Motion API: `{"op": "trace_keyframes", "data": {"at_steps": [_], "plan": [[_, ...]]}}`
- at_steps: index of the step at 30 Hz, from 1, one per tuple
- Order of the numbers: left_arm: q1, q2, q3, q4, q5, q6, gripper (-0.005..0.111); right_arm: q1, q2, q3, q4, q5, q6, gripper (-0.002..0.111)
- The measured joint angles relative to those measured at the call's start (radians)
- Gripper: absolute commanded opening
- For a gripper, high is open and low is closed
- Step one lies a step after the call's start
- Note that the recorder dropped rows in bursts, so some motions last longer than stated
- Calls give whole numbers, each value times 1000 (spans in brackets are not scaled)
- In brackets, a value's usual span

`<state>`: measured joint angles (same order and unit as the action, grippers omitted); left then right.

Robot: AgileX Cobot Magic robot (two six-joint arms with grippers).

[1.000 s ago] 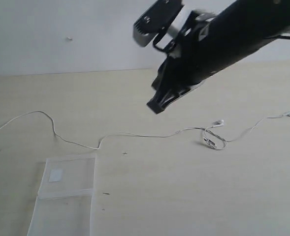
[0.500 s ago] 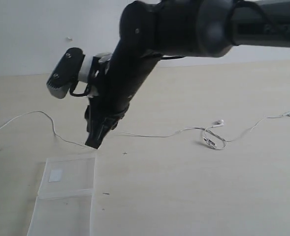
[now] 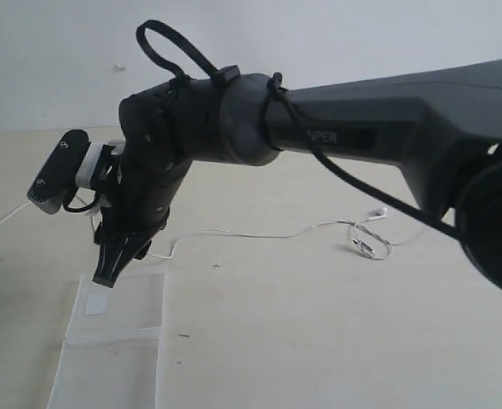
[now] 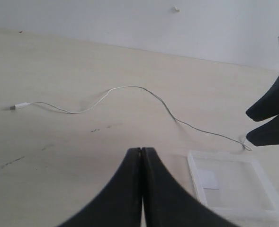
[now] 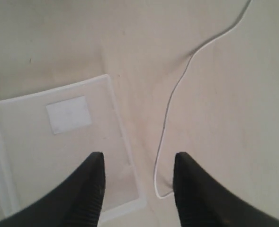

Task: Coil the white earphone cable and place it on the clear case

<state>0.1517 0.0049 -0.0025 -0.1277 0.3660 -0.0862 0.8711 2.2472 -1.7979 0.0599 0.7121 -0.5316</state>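
Note:
The white earphone cable (image 3: 259, 235) lies stretched across the table, with an earbud and small coil (image 3: 372, 243) at the right. Its plug end (image 4: 16, 107) lies far left. The clear case (image 3: 123, 317) lies flat at the lower left, with a whitish label (image 3: 96, 303). My right gripper (image 3: 112, 269) reaches across the middle and hovers open over the case's far corner. In the right wrist view the case's edge (image 5: 116, 106) and a bend of the cable (image 5: 172, 97) sit between its open fingers (image 5: 138, 156). My left gripper (image 4: 141, 150) is shut on nothing, short of the case (image 4: 192, 165).
The right arm's thick black forearm (image 3: 387, 119) spans the upper half of the exterior view over the cable's middle. A white wall (image 3: 63, 51) bounds the table at the back. Small dark specks (image 3: 216, 265) mark the tabletop.
The right arm has swept from the upper right to the left and downward, ending over the case's far corner. Cable and case have not moved.

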Motion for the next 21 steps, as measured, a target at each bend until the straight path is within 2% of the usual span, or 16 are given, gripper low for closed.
{"op": "trace_keyframes", "data": {"at_steps": [13,21], "plan": [[0,0,0,0,0,0,0,0,102,-55,-147,-1,58,46],[0,0,0,0,0,0,0,0,109,-55,-163,-34,58,46]]}}
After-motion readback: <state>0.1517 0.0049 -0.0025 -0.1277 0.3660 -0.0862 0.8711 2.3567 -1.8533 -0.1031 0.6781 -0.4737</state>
